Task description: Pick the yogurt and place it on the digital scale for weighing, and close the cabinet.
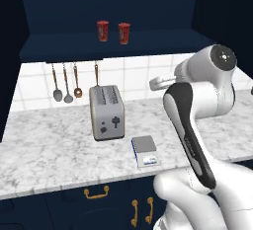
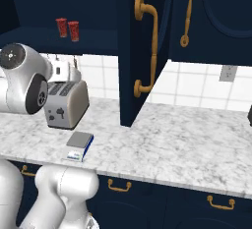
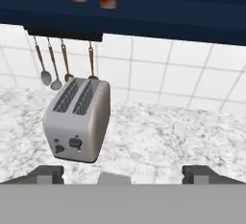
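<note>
Yogurt cups, two near-identical red tapered ones with darker label bands, are standing side by side on the shelf of the open cabinet (image 1: 113, 44): the left yogurt (image 1: 102, 30) and its twin (image 1: 124, 33), close but apart. Which of the pair is meant cannot be told. Neither is being held, so picking, placing and closing are all, by my judgement, not yet done.

Going left to right along the tiled wall, four slim metal spoons and ladles (image 1: 67, 83) with coppery handles are hanging under the shelf. Beside them a boxy brushed-silver toaster (image 1: 106, 112) with two slots and dark knobs is sitting on the white-veined marble desk (image 1: 44, 150). Just to its right and nearer the front edge, the digital scale (image 1: 145, 150) is lying flat: square, matte grey plate, white front strip with a blue display, dark blue rim, nothing on it.

Further right, the glossy white arm is rising over the desk. The tool (image 3: 122, 176) is looking at the toaster and the cups above, with its dark fingertips (image 3: 47, 174) spread wide and nothing between them.

In the right base view, the navy cabinet door (image 2: 142, 51) is standing swung out, with its long brass handle (image 2: 147, 46) smooth and curved
</note>
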### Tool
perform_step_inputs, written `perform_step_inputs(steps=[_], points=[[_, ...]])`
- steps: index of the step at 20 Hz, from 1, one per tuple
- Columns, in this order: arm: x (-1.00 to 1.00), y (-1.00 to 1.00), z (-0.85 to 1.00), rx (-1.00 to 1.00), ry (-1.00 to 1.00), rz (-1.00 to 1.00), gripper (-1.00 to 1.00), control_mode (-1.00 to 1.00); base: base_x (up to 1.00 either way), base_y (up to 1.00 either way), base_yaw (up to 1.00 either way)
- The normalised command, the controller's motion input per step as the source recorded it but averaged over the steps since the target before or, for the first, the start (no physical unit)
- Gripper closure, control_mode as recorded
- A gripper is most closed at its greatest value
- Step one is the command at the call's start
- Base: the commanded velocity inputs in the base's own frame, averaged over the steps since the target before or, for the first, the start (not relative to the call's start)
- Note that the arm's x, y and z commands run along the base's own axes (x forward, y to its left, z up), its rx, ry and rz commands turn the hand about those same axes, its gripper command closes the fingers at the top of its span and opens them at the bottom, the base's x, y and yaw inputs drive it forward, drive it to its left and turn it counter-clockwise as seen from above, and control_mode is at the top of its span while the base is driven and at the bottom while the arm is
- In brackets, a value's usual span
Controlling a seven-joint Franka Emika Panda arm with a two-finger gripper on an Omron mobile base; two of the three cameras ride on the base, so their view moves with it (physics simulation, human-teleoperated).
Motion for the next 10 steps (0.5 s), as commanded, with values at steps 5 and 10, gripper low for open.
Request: perform_step_inputs(steps=[5,10], points=[[-0.14,0.2,0.71,0.05,-0.19,0.04,-1.0,-1.0,0.0,0.0,0.0],[-0.27,0.16,0.31,0.15,-0.41,0.06,-1.0,-1.0,0.0,0.0,0.0]])
